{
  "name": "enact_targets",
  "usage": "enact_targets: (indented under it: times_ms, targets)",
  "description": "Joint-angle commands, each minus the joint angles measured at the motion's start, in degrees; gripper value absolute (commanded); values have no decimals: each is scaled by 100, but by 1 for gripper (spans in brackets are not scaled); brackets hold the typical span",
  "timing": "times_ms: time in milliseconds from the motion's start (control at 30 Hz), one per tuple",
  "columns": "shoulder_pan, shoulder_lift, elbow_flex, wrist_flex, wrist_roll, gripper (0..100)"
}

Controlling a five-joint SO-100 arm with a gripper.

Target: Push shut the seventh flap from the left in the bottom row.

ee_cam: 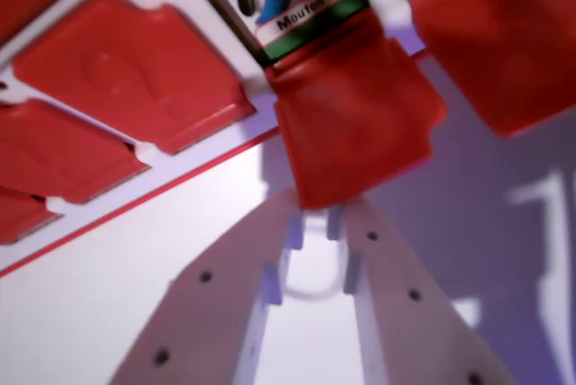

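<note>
Gripper [317,216]: nearest the lens, two white fingers ran up from 6 o'clock, tips narrowly apart, holding nothing.
Fingertips [286,210]: sat at the lower edge of the raised flap, touching or just short of it; blur hid which.
Flap [355,120]: red, at centre, tilted up off the board.
Card [301,7]: at 12 o'clock above the flap, a cartoon picture with a partly legible label.
Shut flaps [135,75]: red, flat, at 9 to 11 o'clock.
Second raised flap [504,34]: at 2 o'clock.
Board [135,250]: white, red line along its edge.
</note>
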Motion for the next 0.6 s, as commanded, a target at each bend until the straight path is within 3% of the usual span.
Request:
enact_targets:
  times_ms: [0, 567]
  targets:
    - [26, 193, -642, -141, 35, 2]
    - [79, -88, -923, -571, 105, 2]
